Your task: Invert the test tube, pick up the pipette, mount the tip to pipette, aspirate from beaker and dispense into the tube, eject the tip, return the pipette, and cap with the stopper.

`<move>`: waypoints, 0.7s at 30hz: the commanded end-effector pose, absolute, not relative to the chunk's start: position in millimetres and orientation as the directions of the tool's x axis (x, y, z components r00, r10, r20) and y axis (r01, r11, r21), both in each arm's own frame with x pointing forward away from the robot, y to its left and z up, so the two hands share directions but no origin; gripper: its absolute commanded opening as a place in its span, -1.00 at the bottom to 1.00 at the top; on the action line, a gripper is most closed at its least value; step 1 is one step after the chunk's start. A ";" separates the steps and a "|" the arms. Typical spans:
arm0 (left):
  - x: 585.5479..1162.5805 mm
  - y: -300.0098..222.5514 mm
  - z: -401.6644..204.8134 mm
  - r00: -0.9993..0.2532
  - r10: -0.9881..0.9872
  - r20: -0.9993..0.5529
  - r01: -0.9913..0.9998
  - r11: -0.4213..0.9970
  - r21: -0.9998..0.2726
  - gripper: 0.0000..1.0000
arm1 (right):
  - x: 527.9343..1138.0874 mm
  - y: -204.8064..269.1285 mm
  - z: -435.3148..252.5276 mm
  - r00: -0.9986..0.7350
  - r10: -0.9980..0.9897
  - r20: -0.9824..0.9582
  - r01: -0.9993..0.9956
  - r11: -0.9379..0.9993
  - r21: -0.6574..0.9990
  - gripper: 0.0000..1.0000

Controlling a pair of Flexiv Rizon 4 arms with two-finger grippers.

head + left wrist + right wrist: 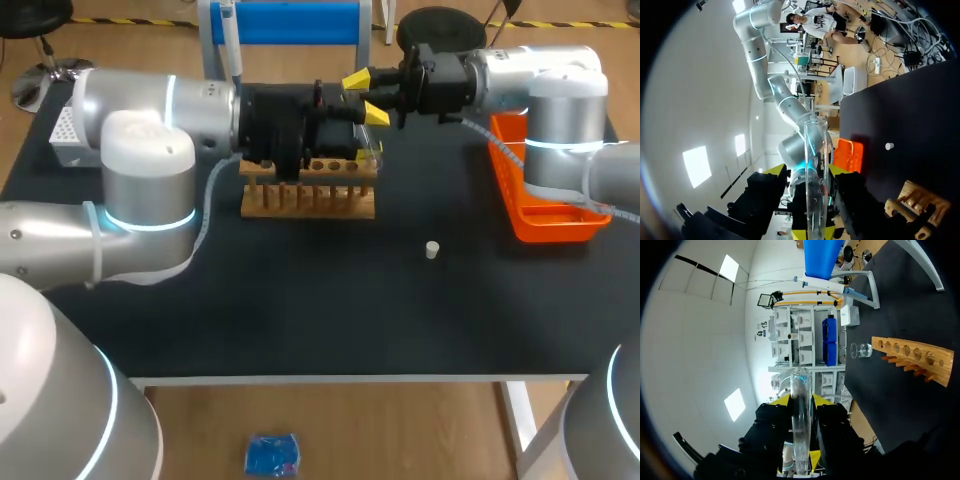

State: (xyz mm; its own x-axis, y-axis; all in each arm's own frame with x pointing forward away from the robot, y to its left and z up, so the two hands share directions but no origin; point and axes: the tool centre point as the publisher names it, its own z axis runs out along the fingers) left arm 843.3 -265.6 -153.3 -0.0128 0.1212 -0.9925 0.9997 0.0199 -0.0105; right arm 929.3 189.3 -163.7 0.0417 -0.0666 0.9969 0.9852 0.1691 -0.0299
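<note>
Table [330, 320], black, carries some of what we see, and we place everything by the wooden rack [308, 197] on it. Our left arm [150, 105] lies level over the rack's left half; our right arm [540, 85] lies level behind the rack's right end. A blue stand [290, 22] rises well behind the rack, and the pipette [231, 45] hangs at its left post. An orange tray [540, 222] sits well to the right of the rack, a grey box [62, 128] with holes well to its left. The beaker [860, 350] stands just off the rack's far end, as the right wrist view shows it. The tube [800, 382] is in the air over the rack's right end, clear of the table. The right fingers [801, 400] pinch it from two sides, yellow tips tight against the glass. The left fingers [807, 171] stand wider: the tube passes between them, and we see a gap on one side. The stopper [432, 250] sits alone in front of the rack, off to the right.
</note>
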 end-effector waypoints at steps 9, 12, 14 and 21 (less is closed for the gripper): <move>836.8 -269.0 -159.1 -0.038 0.084 -0.996 0.999 0.015 -0.037 -0.06 | 930.0 188.9 -163.8 0.041 -0.066 0.997 0.985 0.171 -0.029 -1.00; 835.0 -268.9 -159.5 -0.039 0.082 -0.996 0.999 0.017 -0.038 -0.09 | 930.0 188.9 -163.8 0.041 -0.066 0.997 0.985 0.171 -0.029 -1.00; 833.8 -268.6 -159.5 -0.040 0.081 -0.996 0.999 0.021 -0.038 -0.09 | 930.0 188.9 -163.8 0.041 -0.066 0.997 0.985 0.171 -0.029 -1.00; 831.6 -268.1 -160.1 -0.043 0.082 -0.996 0.999 0.026 -0.041 -0.05 | 930.0 188.9 -163.8 0.041 -0.066 0.997 0.985 0.171 -0.029 -1.00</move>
